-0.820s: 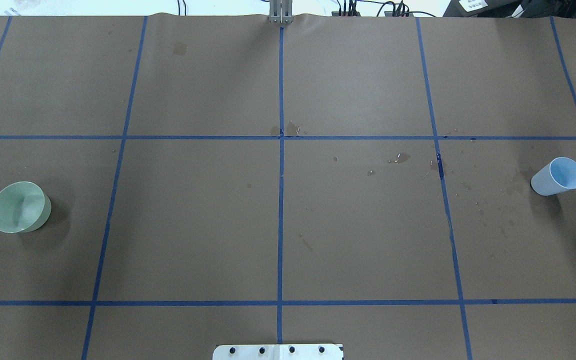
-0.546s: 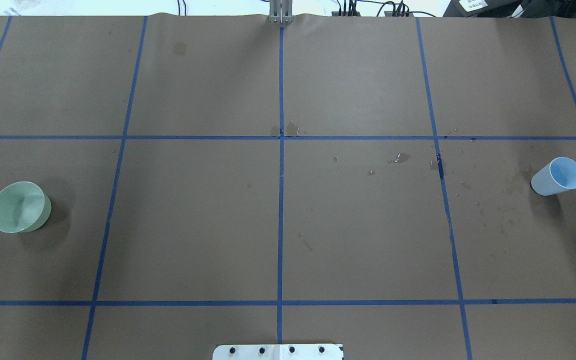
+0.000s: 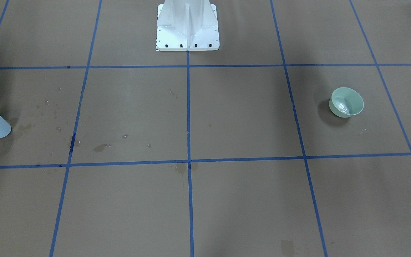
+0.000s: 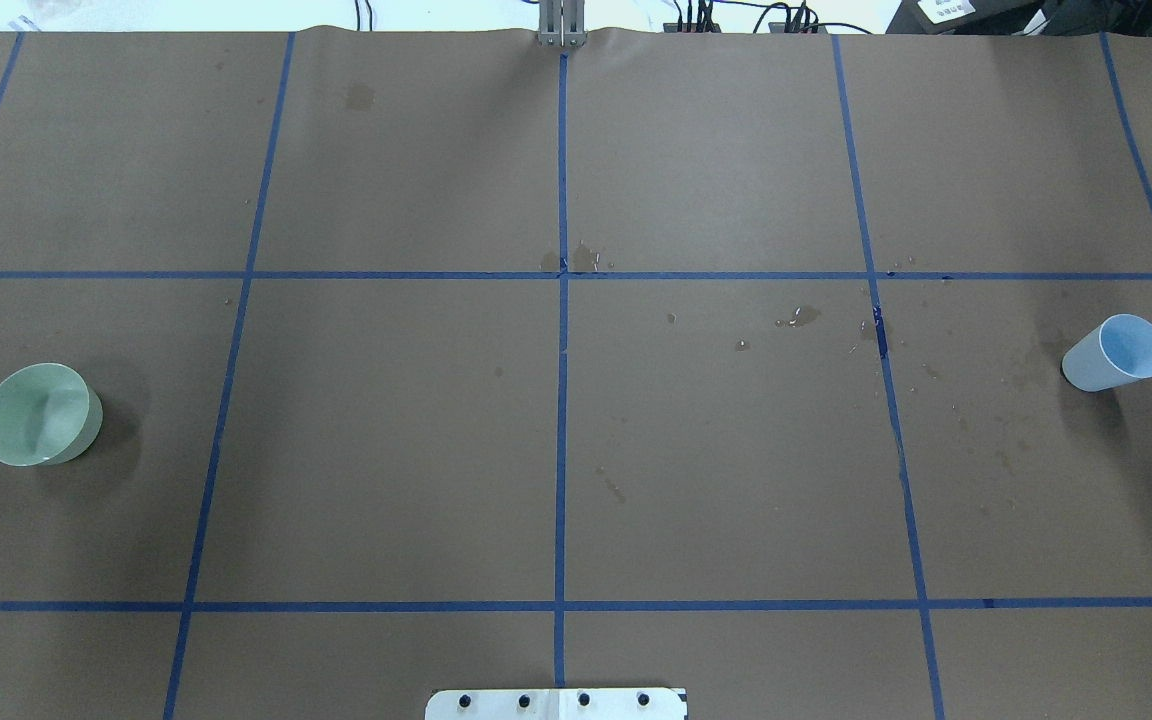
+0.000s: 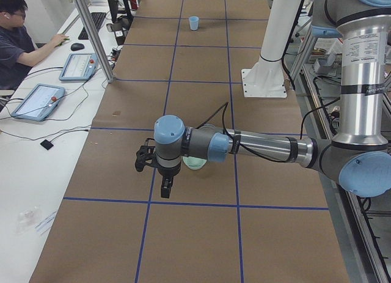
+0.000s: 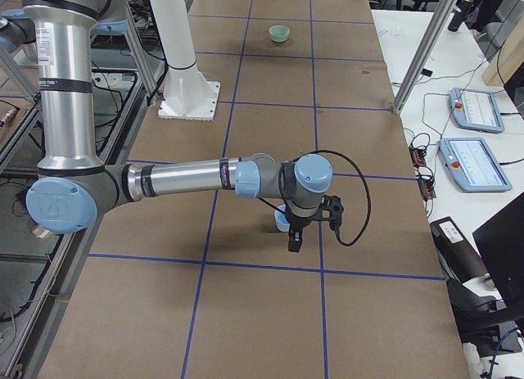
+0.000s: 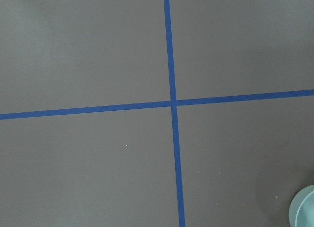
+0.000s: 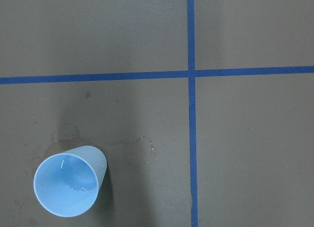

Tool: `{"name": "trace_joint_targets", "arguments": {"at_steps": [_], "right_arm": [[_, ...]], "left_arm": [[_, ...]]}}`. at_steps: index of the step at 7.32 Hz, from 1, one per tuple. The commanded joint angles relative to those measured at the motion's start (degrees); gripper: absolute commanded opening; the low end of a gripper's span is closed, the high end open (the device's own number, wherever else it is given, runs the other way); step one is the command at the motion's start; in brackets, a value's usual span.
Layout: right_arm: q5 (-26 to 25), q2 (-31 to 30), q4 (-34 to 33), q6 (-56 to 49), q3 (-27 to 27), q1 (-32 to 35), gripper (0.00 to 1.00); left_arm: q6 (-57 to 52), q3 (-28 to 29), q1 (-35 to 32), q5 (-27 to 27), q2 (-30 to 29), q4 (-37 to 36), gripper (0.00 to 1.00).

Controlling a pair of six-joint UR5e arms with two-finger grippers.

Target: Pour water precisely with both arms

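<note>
Black fingers of the left gripper (image 5: 165,186) hang above brown paper (image 4: 386,450) just beside the green bowl (image 4: 40,414). Those of the right gripper (image 6: 293,238) hang beside the blue cup (image 4: 1116,352). How far either is open cannot be told; bowl and cup stand free on the paper. A little water (image 8: 73,187) glints inside the cup, and ripples show in the bowl. Damp stains (image 4: 804,316) dot the paper between blue tape lines (image 4: 562,420). The white pedestal (image 3: 187,26) stands at the robot's edge. An operator (image 5: 17,41) sits at a side desk with tablets (image 5: 35,101).
</note>
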State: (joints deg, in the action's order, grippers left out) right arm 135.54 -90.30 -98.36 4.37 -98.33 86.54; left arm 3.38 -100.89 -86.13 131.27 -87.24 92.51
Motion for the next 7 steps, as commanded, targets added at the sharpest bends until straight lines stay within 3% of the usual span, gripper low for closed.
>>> {"name": "trace_joint_targets", "arguments": {"at_steps": [1, 3, 5, 7], "right_arm": [[0.1, 0.0, 0.0, -0.2, -0.3, 0.6, 0.99], [0.1, -0.1, 0.0, -0.2, -0.7, 0.8, 0.99], [0.2, -0.1, 0.0, -0.2, -0.8, 0.8, 0.99], [0.2, -0.1, 0.0, -0.2, -0.8, 0.8, 0.99]], "left_arm": [[0.5, 0.0, 3.3, 0.0, -2.5, 0.0, 1.0], [11.4, -0.1, 5.8, 1.6, -3.5, 1.9, 1.0], [31.6, 1.0, 12.2, 1.2, -0.2, 18.5, 1.0], [43.6, 4.1, 19.1, -0.8, 3.3, 34.0, 1.0]]}}
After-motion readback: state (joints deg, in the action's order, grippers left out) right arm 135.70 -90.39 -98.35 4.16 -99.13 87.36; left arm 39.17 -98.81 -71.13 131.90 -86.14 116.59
